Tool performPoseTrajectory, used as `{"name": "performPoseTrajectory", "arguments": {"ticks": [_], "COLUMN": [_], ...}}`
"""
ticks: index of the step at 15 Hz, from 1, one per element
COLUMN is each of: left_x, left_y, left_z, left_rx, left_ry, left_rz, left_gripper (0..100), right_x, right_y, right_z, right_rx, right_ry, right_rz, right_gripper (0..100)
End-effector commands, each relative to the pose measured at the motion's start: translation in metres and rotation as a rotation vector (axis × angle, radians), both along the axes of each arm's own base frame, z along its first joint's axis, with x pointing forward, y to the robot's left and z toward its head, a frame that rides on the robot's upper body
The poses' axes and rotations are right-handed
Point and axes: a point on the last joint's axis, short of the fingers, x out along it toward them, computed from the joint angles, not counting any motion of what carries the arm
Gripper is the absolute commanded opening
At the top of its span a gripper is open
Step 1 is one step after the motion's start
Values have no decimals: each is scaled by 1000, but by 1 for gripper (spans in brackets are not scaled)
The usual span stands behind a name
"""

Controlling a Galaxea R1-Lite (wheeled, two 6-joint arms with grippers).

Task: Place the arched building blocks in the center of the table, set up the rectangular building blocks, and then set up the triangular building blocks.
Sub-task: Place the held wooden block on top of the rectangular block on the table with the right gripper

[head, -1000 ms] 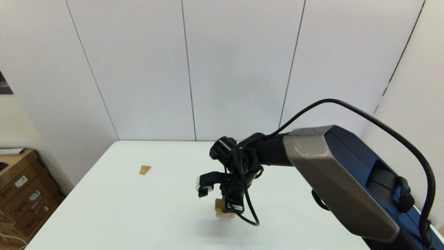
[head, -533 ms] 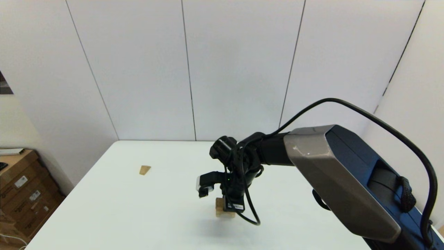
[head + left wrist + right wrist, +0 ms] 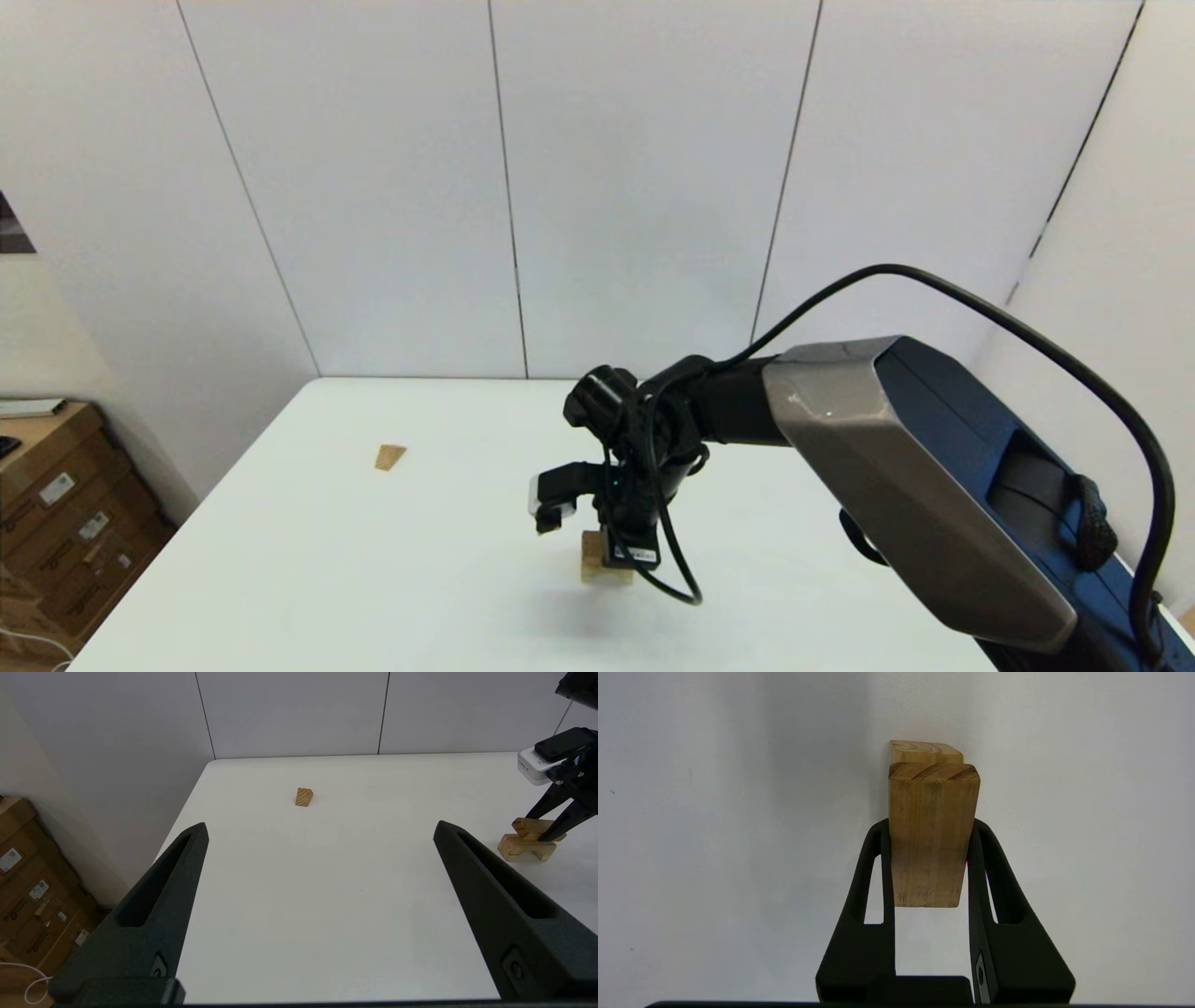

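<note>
Right gripper (image 3: 930, 833) clamps slab (image 3: 930, 830) (labels unreadable).

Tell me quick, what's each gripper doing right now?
Left gripper: open, empty.
Right gripper: shut on the flat light-brown wooden slab.

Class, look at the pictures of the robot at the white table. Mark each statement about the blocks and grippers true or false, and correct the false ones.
1. The right gripper is closed on the rectangular block. True.
2. The rectangular block sits above the arched block. True.
3. The triangular block is stacked on the other two. False: it lies alone on the table, away on the robot's left.
4. The left gripper holds the triangular block. False: its fingers are spread wide and empty, short of the block.
5. The arched block stands with its hollow facing down. True, as the left wrist view shows.
</note>
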Motion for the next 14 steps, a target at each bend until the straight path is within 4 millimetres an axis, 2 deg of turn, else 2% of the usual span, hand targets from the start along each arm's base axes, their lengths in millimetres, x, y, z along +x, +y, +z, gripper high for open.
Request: {"name": "performPoseTrajectory", "arguments": {"ticks": [1, 14], "left_x": [0, 0], "left_y": [0, 0], "left_z": [0, 0], "left_rx": [0, 0], "left_ry": [1, 1], "left_rz": [0, 0], "left_gripper": [100, 100], "right_x": [-1, 0], "right_y": [1, 3], "right_z": [-4, -5], "right_rx": [-8, -2], "right_ry": [7, 1], "right_rz": [9, 11], "right_gripper": [0, 0]}}
